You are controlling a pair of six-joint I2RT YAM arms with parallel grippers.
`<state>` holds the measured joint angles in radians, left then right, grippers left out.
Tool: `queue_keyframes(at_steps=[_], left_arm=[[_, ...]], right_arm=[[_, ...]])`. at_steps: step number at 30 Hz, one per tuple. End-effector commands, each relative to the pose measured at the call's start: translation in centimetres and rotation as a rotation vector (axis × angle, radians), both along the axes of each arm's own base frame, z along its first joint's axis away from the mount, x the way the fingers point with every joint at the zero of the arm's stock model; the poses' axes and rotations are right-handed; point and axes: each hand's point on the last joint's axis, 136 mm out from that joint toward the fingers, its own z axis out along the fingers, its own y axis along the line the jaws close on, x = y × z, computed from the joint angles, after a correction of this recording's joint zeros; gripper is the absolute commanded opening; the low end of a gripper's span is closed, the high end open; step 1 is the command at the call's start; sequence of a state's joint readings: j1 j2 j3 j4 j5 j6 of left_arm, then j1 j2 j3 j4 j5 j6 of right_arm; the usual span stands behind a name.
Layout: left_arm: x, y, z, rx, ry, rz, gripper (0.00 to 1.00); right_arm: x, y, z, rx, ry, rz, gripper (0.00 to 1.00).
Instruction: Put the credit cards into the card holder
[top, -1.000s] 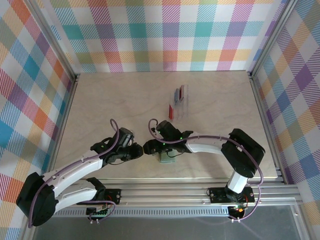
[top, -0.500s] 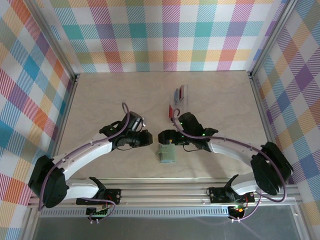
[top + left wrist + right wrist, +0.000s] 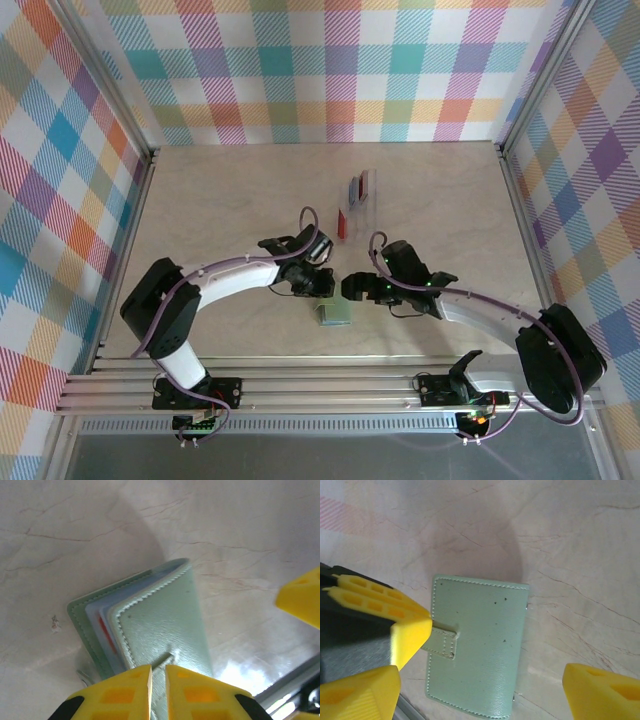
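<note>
Looking from above, the card holder [image 3: 333, 314] lies folded on the table [image 3: 220, 190] near its front edge, between both hands. The credit cards [image 3: 357, 187] stand in a clear rack [image 3: 366, 207] well behind.

At the left wrist, the left hand [image 3: 158, 685], nearly pressed together, pinches the clasp tab [image 3: 164, 659]. A red edge shows among the inner pockets. The holder looks soft and light, likely to slide, so the tab seems the sensible hold.

At the right wrist, the right hand [image 3: 481, 680] is spread wide over the holder.

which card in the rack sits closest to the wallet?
The lone red card, standing nearest the card holder; the other cards are grouped farther back.
</note>
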<state>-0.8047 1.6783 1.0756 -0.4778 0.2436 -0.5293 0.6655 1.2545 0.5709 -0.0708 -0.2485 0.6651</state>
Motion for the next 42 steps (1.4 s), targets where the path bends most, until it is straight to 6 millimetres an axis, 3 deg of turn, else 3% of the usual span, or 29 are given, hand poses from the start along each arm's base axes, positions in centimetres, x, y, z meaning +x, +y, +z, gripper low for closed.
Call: queue_keyframes(at_steps=[1, 9, 19, 27, 31, 35, 38, 42], left_arm=[[-0.7, 1.2, -1.8, 0.076, 0.011, -0.023, 0.16], [-1.9, 4.3, -5.3, 0.182, 0.027, -0.001, 0.15], [-2.5, 5.8, -7.6, 0.198, 0.057, 0.028, 0.14], [-2.8, 7.1, -8.8, 0.169, 0.096, 0.071, 0.14], [-3.0, 7.2, -9.1, 0.142, 0.114, 0.08, 0.13], [-2.3, 6.9, -7.6, 0.049, 0.1, 0.1, 0.14], [-1.2, 8.6, -6.1, 0.035, 0.029, 0.158, 0.19], [-0.9, 11.3, -6.3, 0.045, 0.015, 0.233, 0.27]], right_arm=[[-0.3, 0.3, 0.0, 0.03, -0.002, 0.027, 0.85], [-0.8, 1.2, -2.1, 0.037, 0.053, 0.076, 0.85], [-1.9, 4.7, -3.7, 0.1, 0.112, 0.191, 0.77], [-2.6, 7.2, -4.4, 0.198, 0.171, 0.266, 0.54], [-2.8, 7.8, -3.6, 0.237, 0.16, 0.286, 0.28], [-2.1, 6.0, -1.7, 0.165, 0.059, 0.227, 0.0], [-0.5, 1.3, -0.7, -0.065, -0.039, 0.059, 0.0], [0.4, -6.3, 1.4, -0.393, -0.117, -0.162, 0.0]])
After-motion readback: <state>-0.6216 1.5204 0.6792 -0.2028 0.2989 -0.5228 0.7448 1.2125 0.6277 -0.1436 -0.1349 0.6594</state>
